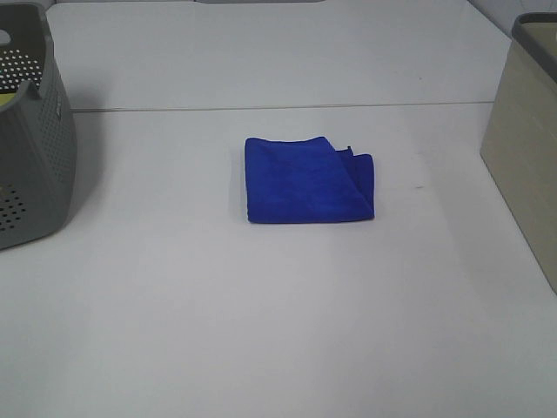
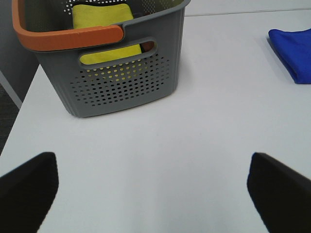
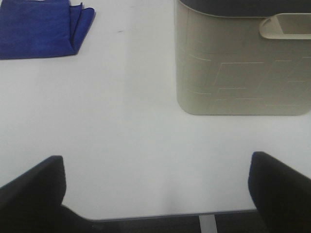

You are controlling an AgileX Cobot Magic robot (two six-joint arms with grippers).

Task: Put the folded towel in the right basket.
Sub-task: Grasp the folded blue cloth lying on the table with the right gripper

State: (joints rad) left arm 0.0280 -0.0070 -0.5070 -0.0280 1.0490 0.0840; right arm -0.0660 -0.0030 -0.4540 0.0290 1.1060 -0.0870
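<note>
A folded blue towel [image 1: 309, 179] lies flat on the white table near its middle. It also shows in the left wrist view [image 2: 294, 51] and the right wrist view [image 3: 43, 27]. The beige right basket [image 1: 529, 144] stands at the table's right edge, seen close in the right wrist view [image 3: 238, 63]. My left gripper [image 2: 153, 189] is open and empty over the table near the grey basket. My right gripper [image 3: 155, 189] is open and empty near the table's front edge, in front of the beige basket. Neither gripper shows in the exterior high view.
A grey perforated basket [image 1: 30, 131] with an orange handle [image 2: 63, 36] stands at the left edge and holds a yellow cloth [image 2: 104, 29]. The table's front edge [image 3: 160, 216] runs just under the right gripper.
</note>
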